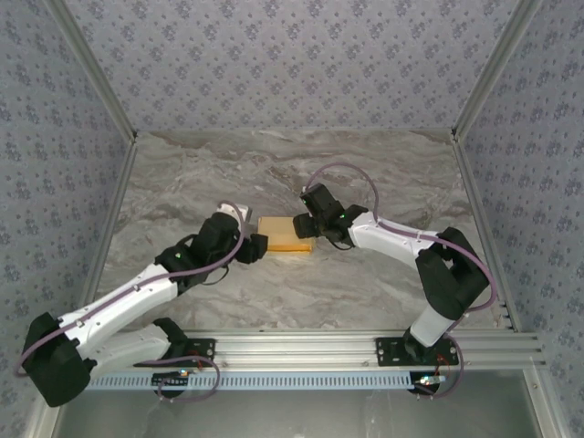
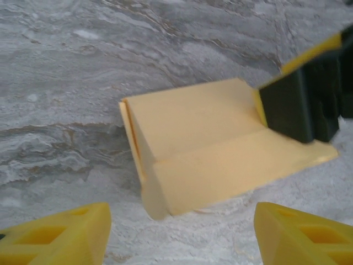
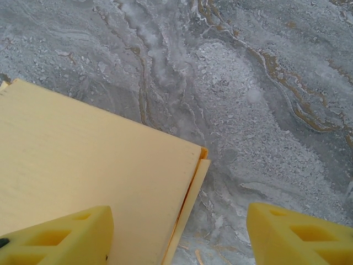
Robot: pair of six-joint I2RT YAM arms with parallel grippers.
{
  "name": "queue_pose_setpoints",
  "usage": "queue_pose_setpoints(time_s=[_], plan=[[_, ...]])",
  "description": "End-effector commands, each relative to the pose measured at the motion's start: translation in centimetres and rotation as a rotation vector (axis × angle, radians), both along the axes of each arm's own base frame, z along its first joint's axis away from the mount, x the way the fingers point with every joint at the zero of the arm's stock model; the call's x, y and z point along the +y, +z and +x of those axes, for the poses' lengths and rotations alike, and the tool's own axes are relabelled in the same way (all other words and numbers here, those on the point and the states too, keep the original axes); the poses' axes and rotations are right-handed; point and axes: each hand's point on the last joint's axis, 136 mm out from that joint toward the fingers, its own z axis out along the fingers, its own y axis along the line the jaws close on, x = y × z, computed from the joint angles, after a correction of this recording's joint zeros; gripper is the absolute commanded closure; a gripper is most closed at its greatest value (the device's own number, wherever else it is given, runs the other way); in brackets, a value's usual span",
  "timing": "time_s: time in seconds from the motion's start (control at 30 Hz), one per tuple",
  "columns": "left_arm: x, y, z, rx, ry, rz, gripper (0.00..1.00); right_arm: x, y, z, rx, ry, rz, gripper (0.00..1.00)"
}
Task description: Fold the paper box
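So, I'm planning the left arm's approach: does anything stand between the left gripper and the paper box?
Nothing visible does: bare marble table lies between the open left gripper and the paper box. The right gripper sits at the box's far end, off that path.

no text, label, brand, number or sign can be read. the paper box shows plain yellow-orange card on the faces in view. the walls carry a small repeated flower-like pattern, not letters.
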Motion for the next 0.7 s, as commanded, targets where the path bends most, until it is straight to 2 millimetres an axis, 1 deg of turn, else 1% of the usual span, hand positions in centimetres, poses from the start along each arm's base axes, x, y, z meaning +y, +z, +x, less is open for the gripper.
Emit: queue_pose_setpoints(time_s=[0.0,0.1,0.23,0.33,0.5,0.57,0.67], plan=[[0.2,0.4,1.8,0.041,0.005,-0.049,0.30,-0.5,0.2,-0.3,-0.023,0.010,-0.029,0.33],[0.6,-0.9,3.9,0.101,0.033,-0.068,0.30,-0.5,0.3,-0.3,-0.027,0.012,-0.032,0.33],[-0.4,-3.4,5.1,0.179,0.010,-0.056,0.31,-0.7,0.3,-0.3,-0.030,0.012,-0.045,0.33],[-1.1,-5.4,5.4,0.232,-0.009,-0.042,0.31,-0.8,0.2,-0.2,-0.034,0.014,-0.054,0.33],[-0.5,-8.8,5.3,0.284,0.010,0.017,0.31,-1.0,-0.9,-0.3,-0.026,0.027,-0.086,0.33],[-0.3,-9.8,5.0,0.297,0.011,0.021,0.31,-1.1,-1.6,-0.5,-0.022,0.040,-0.100,0.33],[-0.6,-10.6,4.8,0.305,0.012,-0.008,0.32,-1.1,-2.6,-0.8,-0.005,0.062,-0.112,0.33]])
